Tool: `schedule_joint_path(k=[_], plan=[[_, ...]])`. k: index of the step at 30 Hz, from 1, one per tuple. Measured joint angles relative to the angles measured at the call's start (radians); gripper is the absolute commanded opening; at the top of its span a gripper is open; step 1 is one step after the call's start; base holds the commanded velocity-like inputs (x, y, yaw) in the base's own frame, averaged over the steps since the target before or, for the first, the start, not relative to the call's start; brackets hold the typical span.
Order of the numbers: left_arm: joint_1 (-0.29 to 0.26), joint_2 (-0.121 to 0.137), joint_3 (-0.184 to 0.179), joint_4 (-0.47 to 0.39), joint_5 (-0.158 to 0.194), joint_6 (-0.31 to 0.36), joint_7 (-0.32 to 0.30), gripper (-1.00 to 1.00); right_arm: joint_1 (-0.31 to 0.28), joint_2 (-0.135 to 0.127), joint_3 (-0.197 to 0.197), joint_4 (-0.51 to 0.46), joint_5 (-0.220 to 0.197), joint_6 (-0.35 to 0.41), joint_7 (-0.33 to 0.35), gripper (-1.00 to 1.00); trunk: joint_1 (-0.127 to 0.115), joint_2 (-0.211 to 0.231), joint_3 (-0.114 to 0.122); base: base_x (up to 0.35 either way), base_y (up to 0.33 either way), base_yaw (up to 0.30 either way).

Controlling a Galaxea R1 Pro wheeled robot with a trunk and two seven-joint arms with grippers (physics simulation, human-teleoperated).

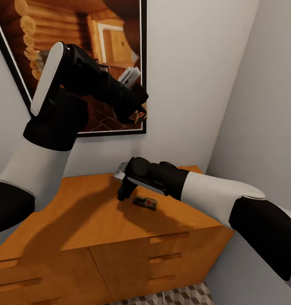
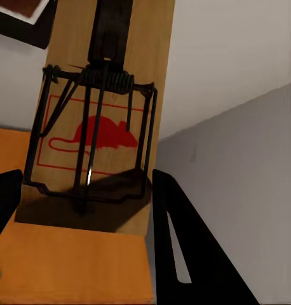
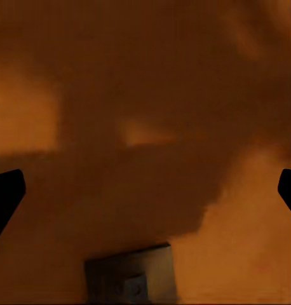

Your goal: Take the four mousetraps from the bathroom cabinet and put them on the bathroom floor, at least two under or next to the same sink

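My left gripper [image 1: 136, 113] is raised in front of the framed picture, shut on a mousetrap [image 2: 98, 136], a wooden board with a red mouse print and a dark wire spring. Black fingers [image 2: 183, 248] press its two sides. On the orange wooden cabinet [image 1: 86, 216] lies a second mousetrap [image 1: 144, 203], small and dark. My right gripper [image 1: 121, 195] points down at the cabinet top just left of that trap, and it is open, with its fingers [image 3: 6, 198] wide apart and nothing between them. An edge of that mousetrap [image 3: 129, 279] shows in the right wrist view.
A framed picture [image 1: 99, 63] of a log cabin hangs on the white wall behind the cabinet. A grey side wall [image 1: 264, 106] closes in on the right. Drawer fronts [image 1: 162, 258] face me, and a patch of cube-patterned bathroom floor [image 1: 179, 296] shows below them.
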Motion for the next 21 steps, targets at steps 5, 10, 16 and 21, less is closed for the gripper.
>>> schedule_joint_path(k=[5, 10, 16, 21], plan=[[0.001, 0.001, 0.000, 0.000, 0.000, 0.000, 0.000, -1.00, -0.016, -0.001, 0.000, -0.003, 0.000, 0.001, 0.000, 1.00, 0.000, 0.000, 0.000, -0.070, 0.000, 0.000], [0.000, 0.001, 0.000, -0.001, -0.001, 0.000, 0.000, -1.00, -0.023, -0.003, 0.006, -0.005, -0.002, 0.001, 0.001, 1.00, 0.000, 0.000, 0.000, -0.006, 0.000, 0.000], [0.001, 0.003, 0.000, 0.000, -0.001, 0.000, 0.000, -1.00, -0.023, -0.005, 0.013, -0.011, -0.002, 0.001, 0.002, 1.00, 0.000, 0.000, 0.000, 0.000, 0.000, 0.000], [0.001, 0.003, 0.000, 0.000, -0.001, 0.000, 0.000, -1.00, -0.022, -0.005, 0.050, -0.053, -0.005, 0.002, 0.002, 1.00, 0.000, 0.000, 0.000, 0.000, 0.000, 0.000]])
